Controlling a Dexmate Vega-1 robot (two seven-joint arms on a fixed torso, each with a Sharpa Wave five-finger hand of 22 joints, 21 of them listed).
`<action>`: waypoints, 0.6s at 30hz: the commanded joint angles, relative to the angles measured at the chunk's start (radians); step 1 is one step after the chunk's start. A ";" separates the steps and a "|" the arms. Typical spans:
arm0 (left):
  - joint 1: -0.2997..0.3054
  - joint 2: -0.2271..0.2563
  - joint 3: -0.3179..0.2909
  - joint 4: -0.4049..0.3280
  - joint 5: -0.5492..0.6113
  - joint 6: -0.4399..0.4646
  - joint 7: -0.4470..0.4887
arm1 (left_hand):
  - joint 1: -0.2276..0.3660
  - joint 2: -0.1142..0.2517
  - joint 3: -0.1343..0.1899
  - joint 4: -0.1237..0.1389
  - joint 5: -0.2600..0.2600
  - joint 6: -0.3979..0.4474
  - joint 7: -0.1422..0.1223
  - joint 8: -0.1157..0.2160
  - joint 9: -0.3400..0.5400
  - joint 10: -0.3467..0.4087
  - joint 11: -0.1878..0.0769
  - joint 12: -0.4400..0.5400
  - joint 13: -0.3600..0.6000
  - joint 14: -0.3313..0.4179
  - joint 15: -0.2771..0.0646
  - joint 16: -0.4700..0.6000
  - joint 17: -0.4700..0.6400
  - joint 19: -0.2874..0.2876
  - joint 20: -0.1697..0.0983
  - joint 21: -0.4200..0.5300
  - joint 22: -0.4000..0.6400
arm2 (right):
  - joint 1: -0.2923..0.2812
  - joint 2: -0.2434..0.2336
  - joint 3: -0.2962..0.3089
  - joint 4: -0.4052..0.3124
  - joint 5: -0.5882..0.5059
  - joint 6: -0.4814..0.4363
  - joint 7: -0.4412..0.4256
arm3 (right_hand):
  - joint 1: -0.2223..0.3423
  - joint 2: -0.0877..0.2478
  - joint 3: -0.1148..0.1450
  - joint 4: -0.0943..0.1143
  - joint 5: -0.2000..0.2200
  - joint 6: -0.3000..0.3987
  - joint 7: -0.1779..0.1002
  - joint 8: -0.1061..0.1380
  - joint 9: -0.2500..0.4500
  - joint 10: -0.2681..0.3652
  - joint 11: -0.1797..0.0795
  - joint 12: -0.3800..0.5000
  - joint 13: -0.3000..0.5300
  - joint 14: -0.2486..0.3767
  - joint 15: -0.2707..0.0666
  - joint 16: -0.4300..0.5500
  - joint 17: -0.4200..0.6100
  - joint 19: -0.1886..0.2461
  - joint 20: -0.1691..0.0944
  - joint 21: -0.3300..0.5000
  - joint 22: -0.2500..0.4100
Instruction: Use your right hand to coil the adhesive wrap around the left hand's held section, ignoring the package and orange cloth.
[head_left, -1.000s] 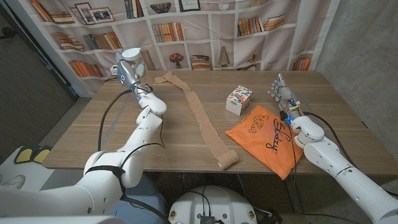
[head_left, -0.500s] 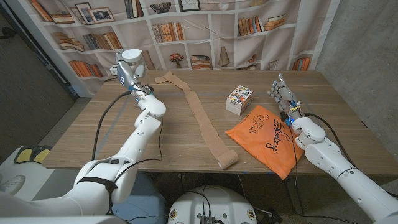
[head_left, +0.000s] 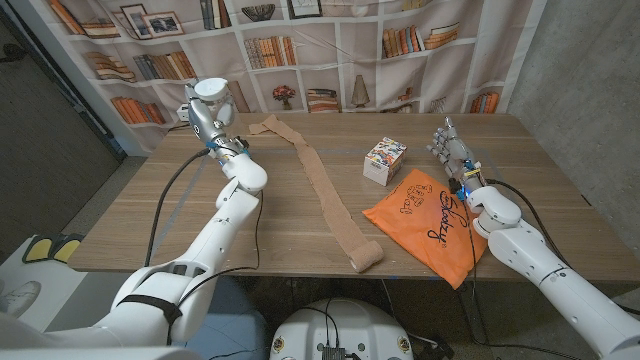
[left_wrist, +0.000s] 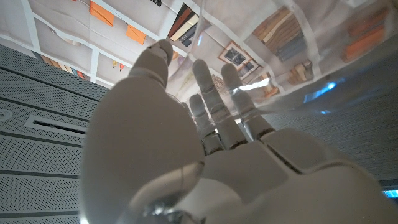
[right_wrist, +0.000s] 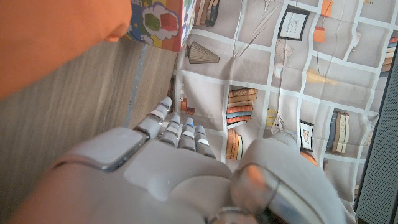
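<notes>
Since neither robot hand holds the wrap, left robot hand (head_left: 208, 108), raised upper left with fingers apart, should first grip tan adhesive wrap strip (head_left: 318, 188) lying mid-frame on wooden counter (head_left: 300, 235); right robot hand (head_left: 452, 147), released, waits right. Versus earlier: left forearm slightly shifted.

1 adhesive wrap (head_left: 318, 190), 1 package (head_left: 384, 160), 1 orange cloth (head_left: 430, 224), 2 robot hands

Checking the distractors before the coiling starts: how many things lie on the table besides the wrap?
2. The small colourful package sits right of the wrap strip, and the orange cloth lies just in front of it, near the right hand.
</notes>
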 joint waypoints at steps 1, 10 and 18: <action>0.041 0.046 0.063 -0.102 -0.048 0.017 0.000 | 0.122 0.135 -0.009 -0.002 0.005 -0.003 -0.005 0.009 0.111 0.001 -0.007 -0.005 0.000 0.026 -0.031 -0.004 0.001 0.000 -0.005 0.009 -0.009 | 0.009 0.007 -0.009 0.008 -0.011 0.010 0.005 | 0.002 0.006 0.005 -0.002 -0.005 0.000 -0.004 0.005 0.003 0.006 -0.003 0.004 0.003 0.003 -0.009 0.005 0.002 0.009 -0.009 0.009 0.003; 0.066 0.044 0.083 -0.144 -0.037 0.027 0.000 | 0.119 0.136 -0.015 -0.002 0.006 -0.007 -0.003 0.004 0.099 -0.003 -0.013 -0.002 0.005 0.030 -0.030 -0.007 0.005 -0.002 -0.011 0.017 -0.026 | 0.009 0.019 -0.010 0.018 0.005 0.029 0.028 | 0.000 0.007 0.007 -0.003 -0.006 0.000 -0.013 0.005 0.003 0.019 -0.017 0.009 0.004 0.027 -0.025 0.014 0.005 0.045 -0.020 0.020 0.006; 0.069 0.045 0.083 -0.148 -0.025 0.019 0.000 | 0.120 0.136 -0.016 -0.003 0.010 0.000 -0.013 0.003 0.089 0.002 -0.021 -0.002 0.000 0.032 -0.032 -0.012 0.006 -0.005 -0.012 0.019 -0.040 | 0.011 0.020 -0.014 0.015 0.002 0.045 0.045 | 0.002 0.007 0.010 -0.006 -0.007 0.015 -0.023 0.011 0.003 0.065 -0.017 0.025 0.007 0.065 -0.043 0.027 0.008 0.052 -0.022 0.019 0.007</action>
